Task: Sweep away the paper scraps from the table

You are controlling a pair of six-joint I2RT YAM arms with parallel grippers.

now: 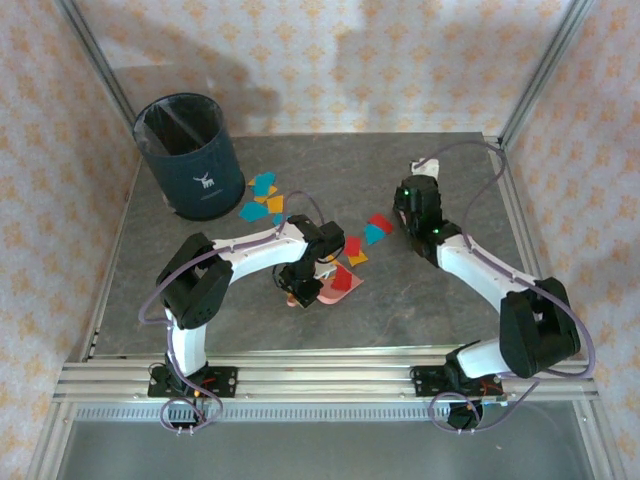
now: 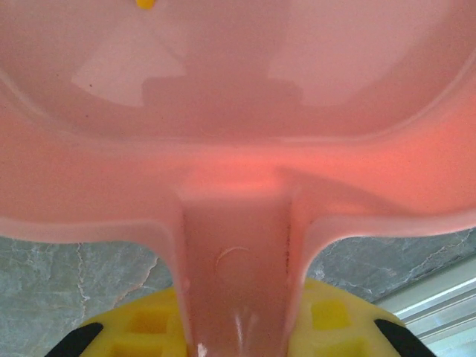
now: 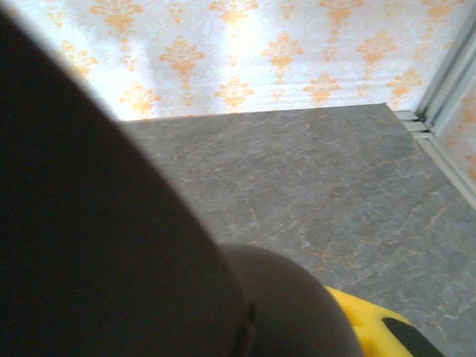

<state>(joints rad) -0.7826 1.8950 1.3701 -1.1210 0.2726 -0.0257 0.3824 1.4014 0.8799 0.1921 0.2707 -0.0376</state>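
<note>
Paper scraps lie on the dark grey table [image 1: 470, 180] in two groups. Teal and orange ones [image 1: 264, 198] sit beside the bin; red and teal ones [image 1: 377, 228] and a yellow one [image 1: 357, 258] lie at the middle. A pink dustpan [image 1: 341, 288] rests mid-table with a red scrap [image 1: 343, 279] on it. My left gripper [image 1: 303, 287] is shut on the dustpan's handle [image 2: 238, 268], between yellow fingers [image 2: 331, 316]. A yellow scrap [image 2: 146, 4] shows at the pan's far end. My right gripper [image 1: 415, 205], just right of the red and teal scraps, is shut on a dark rounded handle [image 3: 297, 312].
A dark blue bin [image 1: 190, 155] stands upright at the table's back left corner. Silver rails [image 1: 320, 380] edge the table, and peach patterned walls [image 3: 245, 52] close the back and sides. Bare grey surface [image 3: 335, 186] stretches toward the back right corner.
</note>
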